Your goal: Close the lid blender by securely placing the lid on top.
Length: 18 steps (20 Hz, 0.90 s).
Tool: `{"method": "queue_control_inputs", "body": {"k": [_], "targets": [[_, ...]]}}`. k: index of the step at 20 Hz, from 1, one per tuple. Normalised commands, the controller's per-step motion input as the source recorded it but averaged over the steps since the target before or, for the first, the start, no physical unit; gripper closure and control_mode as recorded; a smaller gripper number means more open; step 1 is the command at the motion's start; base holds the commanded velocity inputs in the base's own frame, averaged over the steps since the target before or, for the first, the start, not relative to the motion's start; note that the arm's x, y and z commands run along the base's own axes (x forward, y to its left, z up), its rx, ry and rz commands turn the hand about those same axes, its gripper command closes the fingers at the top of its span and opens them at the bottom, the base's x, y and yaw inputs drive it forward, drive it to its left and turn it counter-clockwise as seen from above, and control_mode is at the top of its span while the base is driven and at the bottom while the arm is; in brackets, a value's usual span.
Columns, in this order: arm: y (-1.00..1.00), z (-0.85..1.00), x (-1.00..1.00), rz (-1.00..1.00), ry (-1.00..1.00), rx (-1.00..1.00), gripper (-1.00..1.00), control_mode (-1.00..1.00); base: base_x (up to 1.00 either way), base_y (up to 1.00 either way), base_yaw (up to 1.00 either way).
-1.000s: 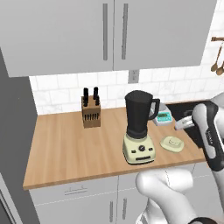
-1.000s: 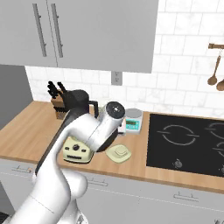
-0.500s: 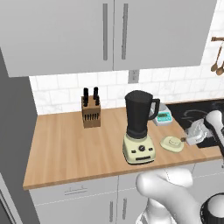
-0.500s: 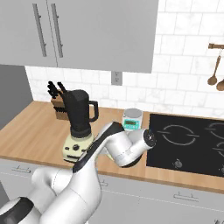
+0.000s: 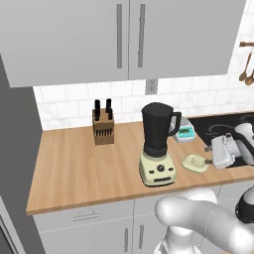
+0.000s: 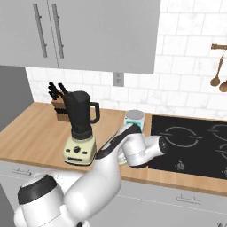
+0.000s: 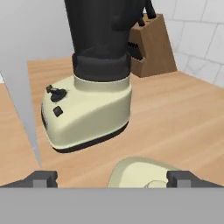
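The blender (image 5: 158, 145), a black tapered jar on a cream base, stands mid-counter with its mouth uncovered. To its right the pale cream lid (image 5: 194, 162) lies flat on the wood. My gripper (image 5: 211, 158) sits low at the lid's right side, pointing left toward it, open. In the hand view the lid (image 7: 144, 173) lies at the bottom between my two spread fingertips (image 7: 42, 178), touching neither. The blender base (image 7: 87, 114) with its dial stands just beyond it, and my gripper (image 7: 113, 179) holds nothing. In the right base view my arm hides the lid, beside the blender (image 6: 81, 128).
A wooden knife block (image 5: 103, 129) stands at the back left by the tiled wall. Behind the lid sits a white scale (image 5: 184, 132) with a teal display. The black cooktop (image 6: 190, 142) lies to the right, and wooden spoons (image 6: 217, 75) hang above it.
My arm has swung down from upright. The hand has dropped to counter level at the lid's right side. The jaws have stayed open, and the lid and blender have not moved.
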Motion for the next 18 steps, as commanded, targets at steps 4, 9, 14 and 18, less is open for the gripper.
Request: {"method": "queue_control_inputs", "body": {"k": [4, 9, 14, 18], "targets": [[0.00, -0.31, 0.27, -0.03, -0.02, 0.00, -1.00, -1.00, 0.00, 0.00, 0.00], [0.07, -0.44, 0.12, -0.15, 0.00, 0.00, -1.00, -1.00, 0.00, 0.00, 0.00], [0.00, -0.09, 0.18, -0.12, 0.00, 0.00, -1.00, -1.00, 0.00, 0.00, 0.00], [0.00, -0.17, 0.30, -0.06, 0.00, 0.00, -1.00, -1.00, 0.00, 0.00, 0.00]]}}
